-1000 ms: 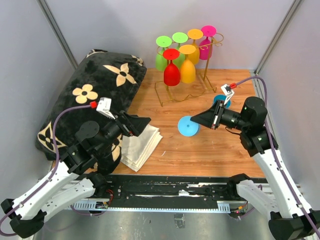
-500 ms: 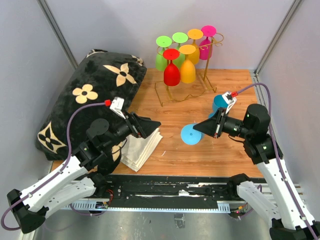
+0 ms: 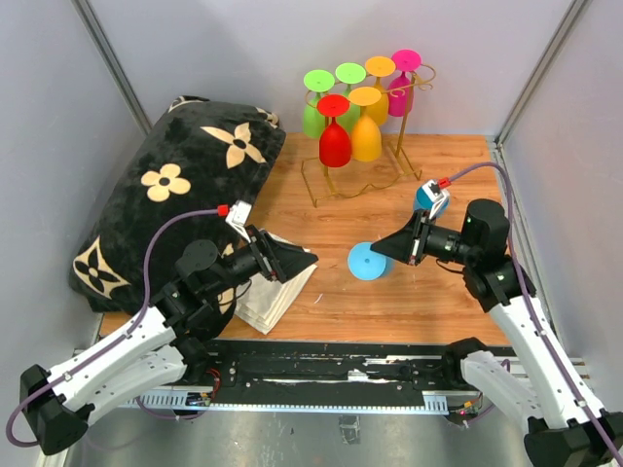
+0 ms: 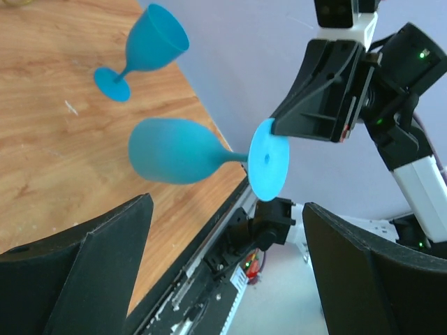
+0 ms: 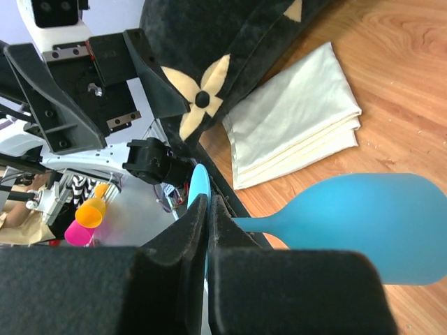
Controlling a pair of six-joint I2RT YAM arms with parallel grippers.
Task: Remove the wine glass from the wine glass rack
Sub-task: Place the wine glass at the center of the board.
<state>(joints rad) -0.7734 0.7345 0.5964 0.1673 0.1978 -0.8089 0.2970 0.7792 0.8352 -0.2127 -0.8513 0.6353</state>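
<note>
The gold wire wine glass rack (image 3: 426, 78) stands at the back of the table with several glasses hanging upside down: green, orange, red (image 3: 334, 144) and pink. My right gripper (image 3: 401, 243) is shut on the rim of the round foot (image 3: 368, 261) of a blue wine glass, held off the rack upside down above the table. The right wrist view shows the jaws (image 5: 209, 202) pinching the foot, with the bowl (image 5: 377, 223) to the right. The left wrist view shows the same glass (image 4: 174, 150). My left gripper (image 3: 292, 261) is open and empty, facing the held glass from the left.
A second blue wine glass (image 3: 425, 197) stands upright on the wooden table (image 3: 321, 292) behind my right wrist; it also shows in the left wrist view (image 4: 143, 49). A folded cream cloth (image 3: 268, 287) lies under my left gripper. A black flowered pillow (image 3: 185, 175) fills the left side.
My left arm has reached to the right, toward the held glass. My right gripper has drawn the blue glass slightly down and nearer, still holding its foot.
</note>
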